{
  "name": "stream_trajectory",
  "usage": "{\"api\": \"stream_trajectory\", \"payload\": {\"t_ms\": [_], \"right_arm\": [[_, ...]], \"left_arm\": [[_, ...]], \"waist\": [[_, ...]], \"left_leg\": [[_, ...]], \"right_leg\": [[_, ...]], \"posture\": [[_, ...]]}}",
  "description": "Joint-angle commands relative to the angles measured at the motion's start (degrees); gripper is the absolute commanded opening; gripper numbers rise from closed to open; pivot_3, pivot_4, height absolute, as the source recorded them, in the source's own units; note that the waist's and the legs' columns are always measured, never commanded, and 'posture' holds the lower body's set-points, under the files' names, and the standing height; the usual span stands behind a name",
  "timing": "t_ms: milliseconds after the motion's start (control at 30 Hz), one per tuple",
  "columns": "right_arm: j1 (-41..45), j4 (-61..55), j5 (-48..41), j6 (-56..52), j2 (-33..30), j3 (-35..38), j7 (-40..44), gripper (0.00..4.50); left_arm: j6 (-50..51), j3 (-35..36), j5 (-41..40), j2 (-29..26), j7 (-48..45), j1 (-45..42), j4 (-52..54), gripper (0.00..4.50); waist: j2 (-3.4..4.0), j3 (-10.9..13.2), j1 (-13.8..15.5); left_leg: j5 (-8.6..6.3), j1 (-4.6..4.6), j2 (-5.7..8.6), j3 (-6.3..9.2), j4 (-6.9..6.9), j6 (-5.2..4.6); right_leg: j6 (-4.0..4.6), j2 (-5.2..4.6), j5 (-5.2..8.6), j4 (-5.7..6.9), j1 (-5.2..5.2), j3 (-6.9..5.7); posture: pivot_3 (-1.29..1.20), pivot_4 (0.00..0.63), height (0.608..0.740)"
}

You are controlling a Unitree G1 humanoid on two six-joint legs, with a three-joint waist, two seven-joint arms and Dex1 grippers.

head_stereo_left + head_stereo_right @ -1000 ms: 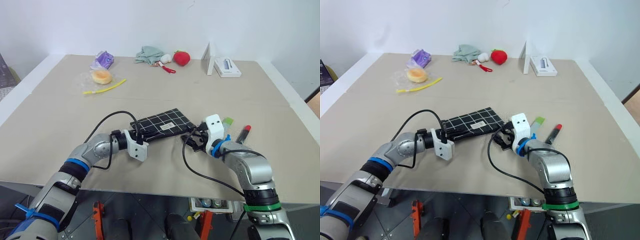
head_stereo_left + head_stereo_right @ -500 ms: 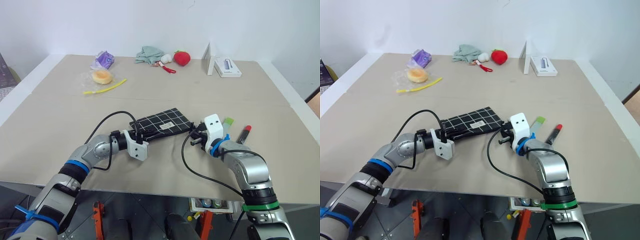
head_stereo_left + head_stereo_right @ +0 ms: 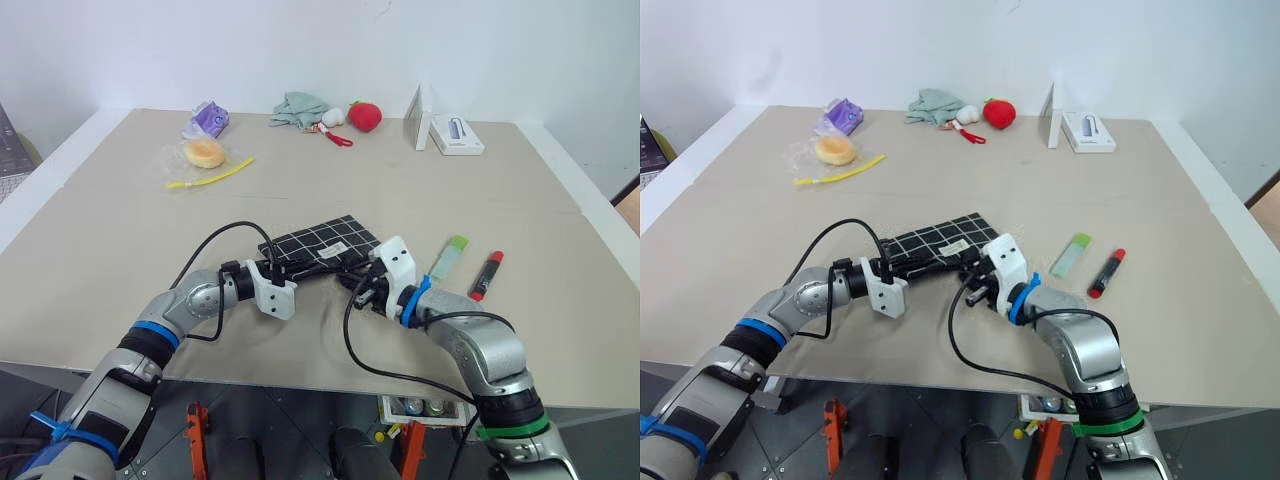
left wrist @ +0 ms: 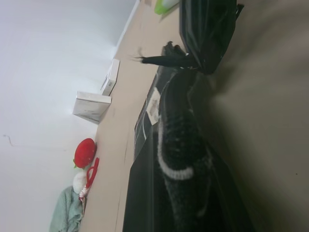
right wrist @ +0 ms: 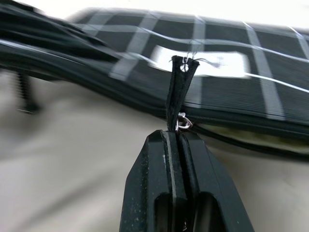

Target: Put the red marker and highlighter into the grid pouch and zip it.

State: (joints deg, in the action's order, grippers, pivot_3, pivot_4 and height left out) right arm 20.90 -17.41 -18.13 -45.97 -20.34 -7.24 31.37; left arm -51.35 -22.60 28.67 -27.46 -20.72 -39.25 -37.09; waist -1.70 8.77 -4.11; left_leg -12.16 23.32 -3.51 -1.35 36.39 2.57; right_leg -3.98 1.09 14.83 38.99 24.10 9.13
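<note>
Jaws of the right gripper [image 5: 176,137] are pressed together on the black zipper pull [image 5: 179,89] of the grid pouch [image 3: 322,244], which lies flat a little in front of the table's [image 3: 330,180] middle; jaws of the left gripper [image 3: 274,268] are clamped on the pouch's opposite end. Just beside the pouch, on the right, lie the highlighter [image 3: 450,256] and, a little farther out, the red marker [image 3: 486,274], both outside it. Along the far edge sit a strawberry plush [image 3: 364,116], a green cloth [image 3: 299,108] and a white box [image 3: 455,134].
</note>
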Motion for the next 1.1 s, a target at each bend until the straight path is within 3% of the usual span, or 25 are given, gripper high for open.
{"api": "stream_trajectory", "payload": {"t_ms": [33,300,433,600,633,767,933,1100], "right_arm": [[0.2,-5.91,-3.59,1.65,0.59,-1.02,3.17,0.02],[0.56,-6.62,-3.94,1.36,-0.67,-0.53,3.15,0.02],[0.85,-6.65,-6.4,1.21,-1.3,5.83,2.3,1.53],[1.92,-6.96,-10.0,0.44,-1.37,17.46,-2.96,4.09],[2.34,-6.81,-9.61,0.04,-1.54,20.73,-5.93,4.35],[2.99,-6.68,0.0,-1.02,-2.91,26.0,-20.96,4.46],[3.68,-4.6,8.58,-4.16,0.14,30.64,-36.65,4.46],[2.42,-4.32,10.68,-8.25,2.94,31.83,-41.15,4.46]], "left_arm": [[0.26,-1.54,0.49,1.09,-0.49,1.11,0.37,0.0],[0.29,-1.41,-0.08,1.46,-0.8,1.06,0.33,0.0],[0.73,-0.63,-3.58,1.84,-2.87,1.62,0.72,0.0],[1.86,0.52,-9.08,2.11,-6.83,2.41,1.82,0.0],[2.27,0.83,-10.42,2.2,-7.74,2.56,2.08,0.0],[3.52,1.52,-13.92,2.62,-10.33,2.42,2.83,0.0],[4.05,1.69,-15.74,3.49,-11.96,1.69,2.71,0.0],[4.78,2.37,-17.19,4.57,-13.19,1.25,2.69,0.0]], "waist": [[0.0,0.0,0.01],[-0.01,0.01,0.02],[-0.02,0.01,0.02],[-0.05,0.03,-0.05],[-0.05,0.04,-0.04],[-0.05,0.04,-0.02],[-0.04,0.04,-0.04],[-0.04,0.05,-0.18]], "left_leg": [[0.0,0.01,0.0,0.01,0.0,0.0],[0.0,0.06,0.12,0.04,0.0,0.0],[0.0,0.08,0.16,0.06,0.0,0.0],[-0.03,0.1,0.19,0.08,-0.04,-0.03],[-0.03,0.11,0.2,0.12,-0.07,-0.03],[-0.05,0.28,0.23,0.22,-0.1,-0.03],[-0.06,0.31,0.28,0.3,-0.22,-0.03],[-0.06,0.34,0.32,0.29,-0.21,-0.03]], "right_leg": [[0.0,0.0,0.0,0.0,0.0,-0.01],[-0.08,-0.12,0.06,-0.04,0.0,-0.04],[-0.1,-0.16,0.07,-0.04,0.0,-0.06],[-0.14,-0.19,0.11,-0.06,0.01,-0.07],[-0.12,-0.19,0.13,-0.06,0.02,-0.1],[-0.13,-0.23,0.19,-0.06,0.13,-0.19],[-0.05,-0.25,0.28,-0.06,0.19,-0.24],[-0.05,-0.28,0.28,-0.06,0.2,-0.22]], "posture": [[0.0,0.15,0.73],[0.0,0.15,0.73],[0.0,0.15,0.73],[0.0,0.15,0.73],[0.0,0.15,0.73],[0.0,0.15,0.73],[0.0,0.15,0.73],[0.0,0.15,0.73]]}}
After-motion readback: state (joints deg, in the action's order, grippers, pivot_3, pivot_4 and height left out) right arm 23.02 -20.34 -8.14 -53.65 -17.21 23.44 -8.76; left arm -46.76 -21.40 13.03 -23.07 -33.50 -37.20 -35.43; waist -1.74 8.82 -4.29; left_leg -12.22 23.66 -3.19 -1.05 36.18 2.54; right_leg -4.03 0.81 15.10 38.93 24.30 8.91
